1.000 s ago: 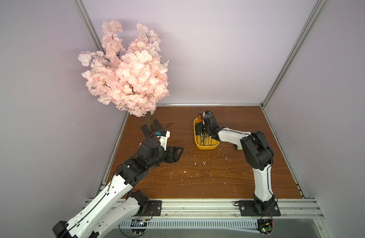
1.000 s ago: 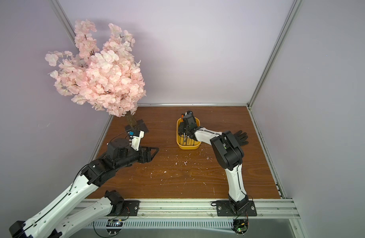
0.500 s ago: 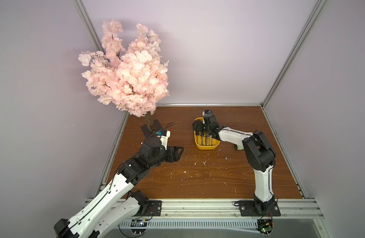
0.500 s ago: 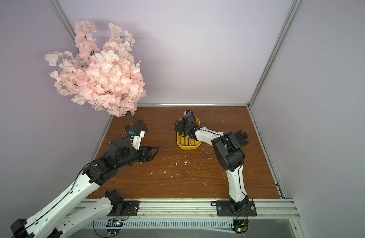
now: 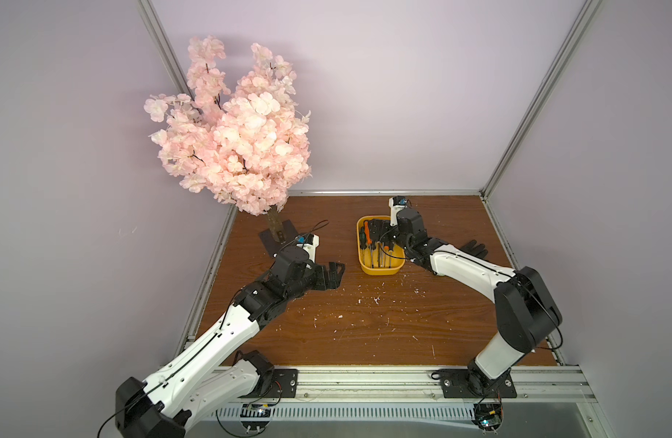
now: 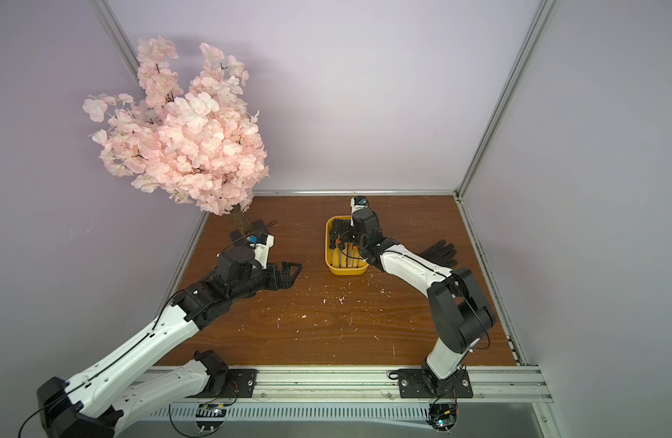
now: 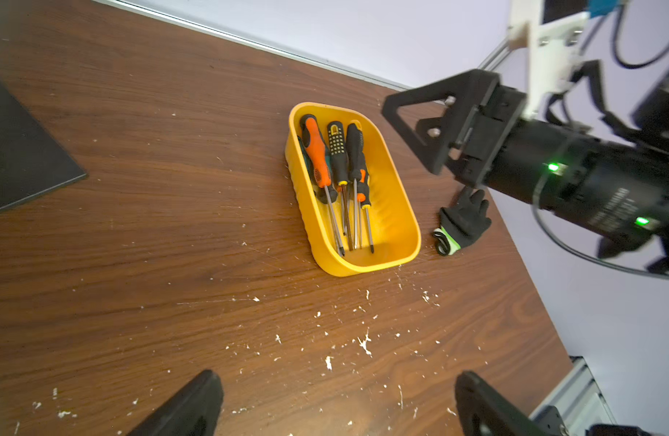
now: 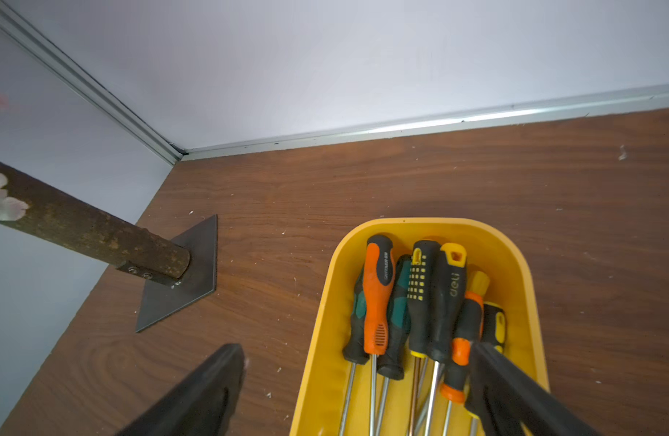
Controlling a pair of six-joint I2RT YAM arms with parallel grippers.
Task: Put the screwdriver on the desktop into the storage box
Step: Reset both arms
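Storage box (image 7: 395,204) yellow; screwdriver (image 7: 316,158) orange/blk; neighbour (image 7: 306,162) maybe teal

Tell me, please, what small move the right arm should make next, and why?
Probably draw the right gripper back to the right, away from the storage box. Its jaws stand open over the box and hold nothing, the screwdrivers lie inside it, and no screwdriver shows on the desktop, so the placing looks done.
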